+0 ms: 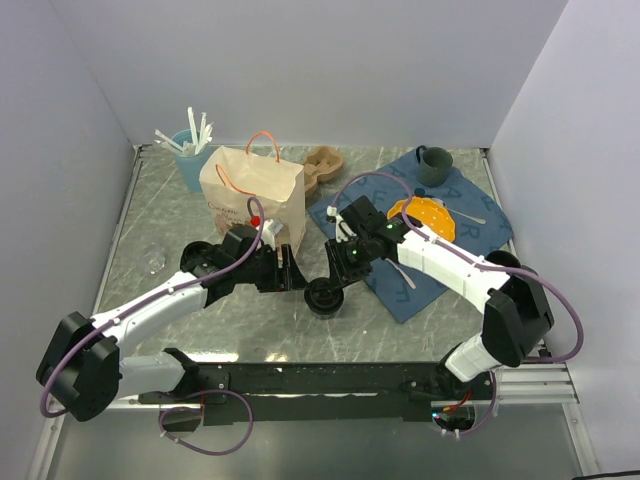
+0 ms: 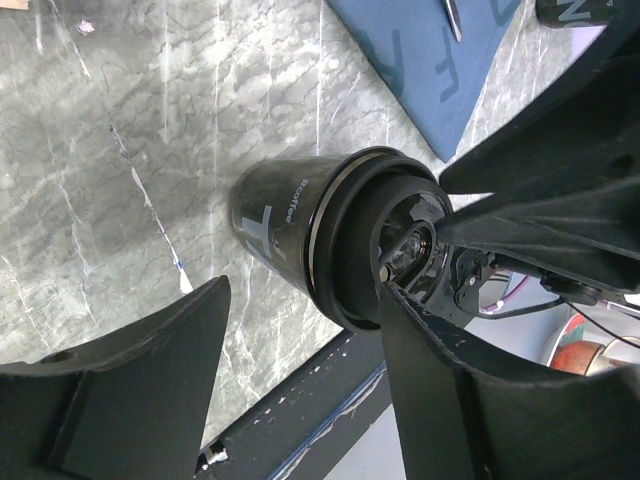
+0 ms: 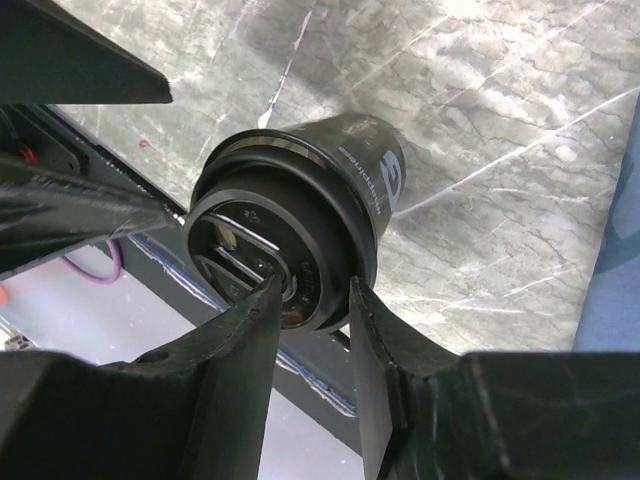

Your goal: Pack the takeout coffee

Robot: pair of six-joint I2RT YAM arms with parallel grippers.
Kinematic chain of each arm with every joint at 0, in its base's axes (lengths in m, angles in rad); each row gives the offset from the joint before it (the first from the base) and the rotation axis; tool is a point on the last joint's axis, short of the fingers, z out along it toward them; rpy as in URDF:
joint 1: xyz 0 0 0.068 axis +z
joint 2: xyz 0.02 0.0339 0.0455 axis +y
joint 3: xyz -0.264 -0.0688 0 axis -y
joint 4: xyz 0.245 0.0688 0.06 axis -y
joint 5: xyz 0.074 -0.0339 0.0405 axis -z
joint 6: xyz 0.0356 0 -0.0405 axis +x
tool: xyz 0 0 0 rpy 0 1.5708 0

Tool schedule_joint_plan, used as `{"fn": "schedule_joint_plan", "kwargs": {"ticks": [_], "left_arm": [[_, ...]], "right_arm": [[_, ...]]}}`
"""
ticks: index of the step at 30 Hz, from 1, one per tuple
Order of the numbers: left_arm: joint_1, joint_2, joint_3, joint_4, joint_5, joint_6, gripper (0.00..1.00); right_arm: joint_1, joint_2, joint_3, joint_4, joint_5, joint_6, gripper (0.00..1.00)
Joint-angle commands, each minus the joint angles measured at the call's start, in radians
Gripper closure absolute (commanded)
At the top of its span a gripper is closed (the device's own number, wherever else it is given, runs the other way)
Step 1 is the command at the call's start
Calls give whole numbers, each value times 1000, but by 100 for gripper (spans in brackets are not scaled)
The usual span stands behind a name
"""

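The takeout coffee (image 1: pixel 326 297) is a small black cup with a dark lid, at the table's front middle between both grippers. My right gripper (image 3: pixel 315 290) reaches it from the right and is closing at the rim of the lid (image 3: pixel 270 250), one finger on the lid's top and the other against its outer edge. My left gripper (image 2: pixel 305 290) is open beside the cup (image 2: pixel 285 215), with its fingers spread less wide than the cup. One of its fingertips (image 2: pixel 392 295) lies close to the lid. The paper bag (image 1: pixel 255 195) with orange handles stands behind the left gripper (image 1: pixel 293 273).
A light-blue cup of white sticks (image 1: pixel 190 160) stands at the back left. A blue cloth (image 1: pixel 470 220) on the right carries an orange plate (image 1: pixel 425 215) and a teal mug (image 1: pixel 434 165). A cardboard cup carrier lies behind the bag.
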Motion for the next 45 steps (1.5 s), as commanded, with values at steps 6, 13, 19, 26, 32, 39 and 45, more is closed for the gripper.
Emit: {"fn": "schedule_joint_plan", "kwargs": {"ticks": [6, 13, 19, 26, 32, 39, 45], "left_arm": [[-10, -22, 9, 47, 40, -2, 31], [-22, -17, 7, 53, 37, -2, 31], [-28, -13, 2, 62, 32, -3, 31], [-39, 7, 2, 79, 40, 0, 31], [-54, 33, 9, 82, 25, 0, 31], [-65, 67, 18, 110, 35, 0, 31], [-71, 107, 19, 128, 32, 1, 32]], "right_arm": [[-7, 37, 75, 15, 8, 0, 61], [-7, 57, 101, 9, 13, -2, 64], [-7, 63, 98, 10, 14, 3, 64], [-7, 56, 116, -8, 19, 4, 61], [-10, 34, 139, -37, 33, 0, 52], [-42, -22, 79, -14, 2, 0, 44], [-82, -61, -5, 46, -61, 3, 42]]}}
